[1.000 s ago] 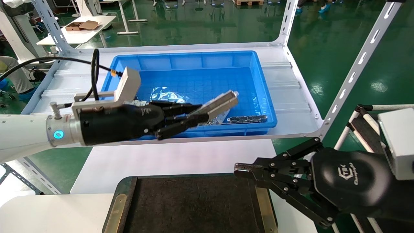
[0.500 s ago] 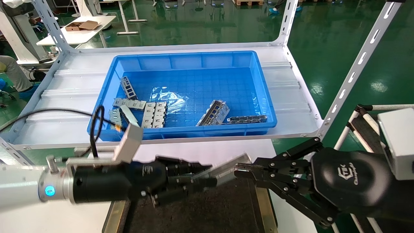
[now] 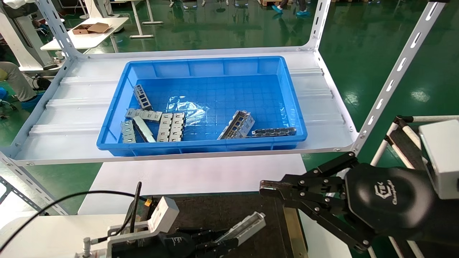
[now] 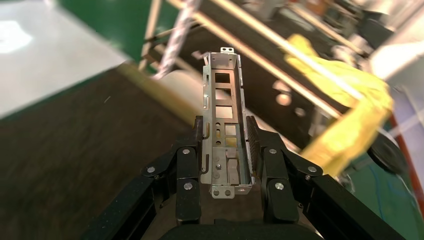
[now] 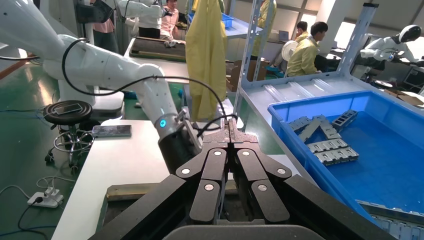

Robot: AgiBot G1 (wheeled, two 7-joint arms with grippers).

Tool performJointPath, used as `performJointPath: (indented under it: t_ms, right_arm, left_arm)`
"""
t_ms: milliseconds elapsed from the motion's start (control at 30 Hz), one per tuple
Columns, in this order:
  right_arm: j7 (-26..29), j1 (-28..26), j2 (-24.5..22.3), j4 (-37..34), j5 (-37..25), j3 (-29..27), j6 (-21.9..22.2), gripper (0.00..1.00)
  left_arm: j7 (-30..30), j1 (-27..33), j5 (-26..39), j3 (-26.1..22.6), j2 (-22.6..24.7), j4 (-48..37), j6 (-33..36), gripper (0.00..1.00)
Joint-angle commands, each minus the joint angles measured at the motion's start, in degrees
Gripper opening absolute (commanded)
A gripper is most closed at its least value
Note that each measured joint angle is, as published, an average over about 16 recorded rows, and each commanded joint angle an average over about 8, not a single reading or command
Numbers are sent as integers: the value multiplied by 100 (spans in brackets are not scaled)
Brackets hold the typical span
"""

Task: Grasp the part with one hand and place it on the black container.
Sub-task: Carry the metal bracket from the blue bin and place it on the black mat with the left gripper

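Observation:
My left gripper (image 3: pixel 218 245) is shut on the part (image 3: pixel 245 227), a long silver-grey metal channel with rectangular cut-outs. It holds the part well above the black container (image 3: pixel 215 211), at the bottom of the head view. In the left wrist view the part (image 4: pixel 225 125) sits lengthwise between the two black fingers (image 4: pixel 189 170), its far end sticking out past the tips of my left gripper (image 4: pixel 226 131). The dark felt surface (image 4: pixel 75 165) lies well below. My right gripper (image 3: pixel 267 188) is shut and empty, parked at the container's right edge; it also shows in the right wrist view (image 5: pixel 229 131).
A blue plastic bin (image 3: pixel 290 104) on the white shelf behind holds several more metal parts, wide plates (image 3: pixel 172 127) and a thin dark strip (image 3: pixel 274 132). Angled shelf posts (image 3: pixel 391 82) stand at the right. A white table (image 3: pixel 200 175) lies under the container.
My left gripper has carried the part out of the blue bin, towards me and down, to well above the black container. The right arm has not moved.

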State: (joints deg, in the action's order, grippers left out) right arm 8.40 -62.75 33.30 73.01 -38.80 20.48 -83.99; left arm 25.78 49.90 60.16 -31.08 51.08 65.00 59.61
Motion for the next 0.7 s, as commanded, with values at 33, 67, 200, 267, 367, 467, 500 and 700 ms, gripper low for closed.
performJointPath:
  t_ms: [33, 67, 200, 267, 367, 467, 500, 700]
  right_arm:
    - [0, 0, 0, 0, 0, 0, 0, 0]
    - [0, 0, 0, 0, 0, 0, 0, 0]
    - [0, 0, 0, 0, 0, 1, 0, 0]
    - [0, 0, 0, 0, 1, 1, 0, 0]
    - [-1, 0, 0, 0, 1, 1, 0, 0]
    - [-1, 0, 0, 0, 1, 1, 1, 0]
    - [-1, 0, -1, 0, 1, 1, 1, 0]
    - [-1, 0, -1, 0, 1, 2, 1, 0]
  left_arm:
    - [176, -250, 95, -24, 9, 151, -399, 0]
    - [243, -323, 140, -44, 44, 183, -551, 0]
    - [459, -548, 335, -139, 225, 252, -1094, 0]
    - [561, -645, 429, -187, 336, 250, -1362, 0]
    - [715, -791, 550, -251, 513, 208, -1762, 0]
    - [865, -930, 652, -303, 687, 147, -2160, 0]
    - [913, -970, 682, -316, 742, 127, -2288, 0]
    - [1164, -1139, 846, -372, 1052, 43, -3012, 0]
